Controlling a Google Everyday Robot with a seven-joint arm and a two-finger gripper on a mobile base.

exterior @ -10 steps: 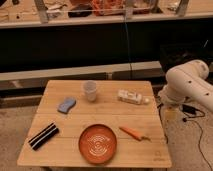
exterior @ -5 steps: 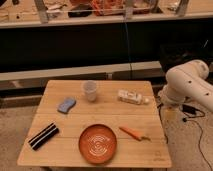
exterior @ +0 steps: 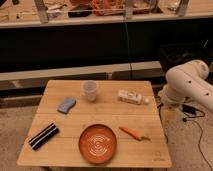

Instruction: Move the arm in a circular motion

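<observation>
still, arm (exterior: 188, 85) holds gripper (exterior: 170, 114) beside table (exterior: 107, 113)

table (exterior: 110, 111): matt wood | arm (exterior: 187, 82): smooth plastic | end effector (exterior: 170, 114): beige, right of table

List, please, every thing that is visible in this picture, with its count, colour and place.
table: 1, light wood, centre
cup: 1, pale, far middle of table
sponge: 1, blue, left of cup
bottle: 1, white, lying right of cup
plate: 1, orange, near middle of table
carrot: 1, orange, right of plate
striped bar: 1, black and white, near left corner
arm: 1, cream-white, right of table
pincer: 1, beige, under arm, beside table's right edge
</observation>
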